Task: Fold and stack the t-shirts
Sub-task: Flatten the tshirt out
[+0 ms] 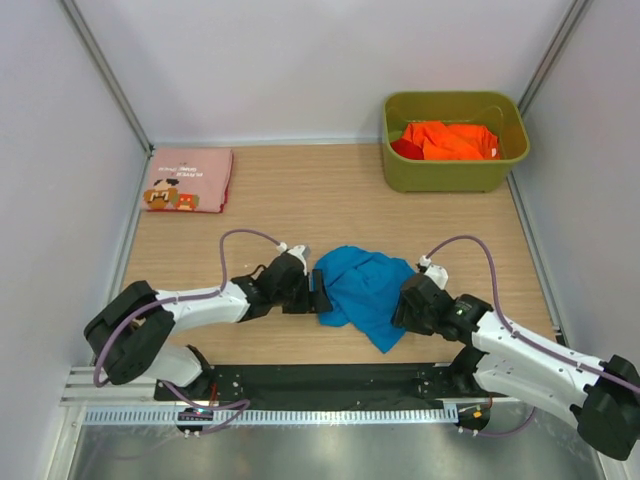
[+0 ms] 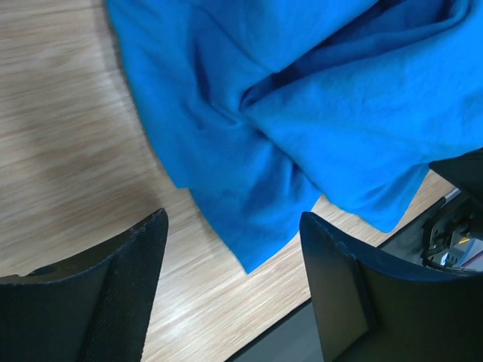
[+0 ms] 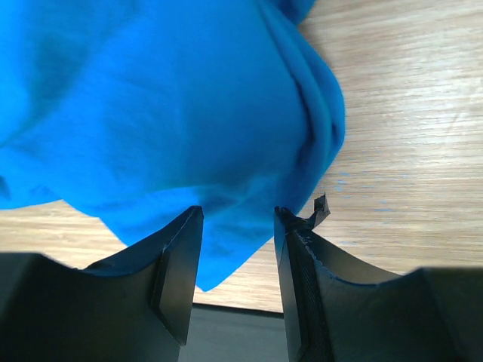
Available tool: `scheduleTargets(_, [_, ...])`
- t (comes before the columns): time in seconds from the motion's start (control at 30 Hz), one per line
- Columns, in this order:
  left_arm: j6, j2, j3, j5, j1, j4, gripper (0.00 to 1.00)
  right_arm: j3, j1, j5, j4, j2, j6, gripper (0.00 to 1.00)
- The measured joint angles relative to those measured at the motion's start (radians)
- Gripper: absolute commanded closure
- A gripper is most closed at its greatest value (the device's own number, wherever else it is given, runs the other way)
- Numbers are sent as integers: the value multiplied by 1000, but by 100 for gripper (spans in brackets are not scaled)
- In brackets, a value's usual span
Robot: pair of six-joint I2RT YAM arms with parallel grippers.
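A crumpled bright blue t-shirt [image 1: 365, 290] lies on the wooden table near the front, between my two grippers. My left gripper [image 1: 316, 292] is open at its left edge; in the left wrist view [image 2: 234, 237] a corner of the shirt [image 2: 302, 113] lies between the fingers, untouched. My right gripper [image 1: 403, 303] is open at the shirt's right edge; in the right wrist view [image 3: 238, 226] the cloth [image 3: 151, 113] hangs between the fingers. A folded pink t-shirt [image 1: 188, 179] with brown print lies at the back left. Orange [image 1: 450, 140] and red [image 1: 405, 149] shirts lie in the bin.
An olive-green plastic bin [image 1: 455, 172] stands at the back right. White walls close in the table on three sides. A black base strip [image 1: 320, 380] runs along the near edge.
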Motion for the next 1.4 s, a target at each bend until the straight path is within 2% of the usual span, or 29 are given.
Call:
scheduleTargets(0.03, [-3,13,5,-2,-5,12,33,-5,0,5,0,2,8,51])
scheduleTargets(0.07, [-6,28,11,-5,-9,26,44,-8,2,9,0,3,15,50])
scheduleTargets(0.1, [-11,45,19,-6,-14,37,51,-10,4,11,0,6,19,51])
scheduleTargets(0.13, [-13,63,26,-10,-18,43,64,-10,6,9,0,9,19,51])
scheduleTargets(0.2, [-19,85,27,-12,-23,53,78,-8,16,5,2,22,11,51])
scheduleTargets(0.23, [-23,88,27,-13,-24,48,91,3,28,3,-8,36,-1,50])
scheduleTargets(0.3, [-27,78,27,-28,-26,32,100,46,83,11,-29,71,-32,50])
scheduleTargets(0.47, [-25,-28,51,-105,-19,-97,100,155,277,35,31,164,-112,50])
scheduleTargets(0.6, [-25,-121,88,-137,12,-166,100,190,425,71,109,309,-160,49])
scheduleTargets(0.77, [-26,-153,102,-146,65,-222,100,208,539,130,156,468,-186,49])
scheduleTargets(0.83, [-26,-153,103,-148,79,-248,100,216,558,156,159,504,-186,50])
scheduleTargets(0.93, [-25,-153,103,-148,90,-270,100,229,578,200,156,541,-183,59])
scheduleTargets(0.97, [-25,-153,103,-148,94,-276,100,232,581,212,153,547,-180,73])
scheduleTargets(1.0, [-25,-153,102,-148,99,-282,100,234,583,226,149,550,-179,81])
scheduleTargets(1.03, [-25,-153,102,-148,104,-285,100,236,587,242,142,553,-170,97])
scheduleTargets(1.13, [-23,-153,104,-148,124,-301,100,249,587,296,98,549,-128,99])
scheduleTargets(1.27, [-7,-163,142,-168,178,-388,100,355,575,430,-121,484,-26,99])
scheduleTargets(1.4, [11,-213,216,-219,236,-491,100,510,451,549,-290,308,55,99])
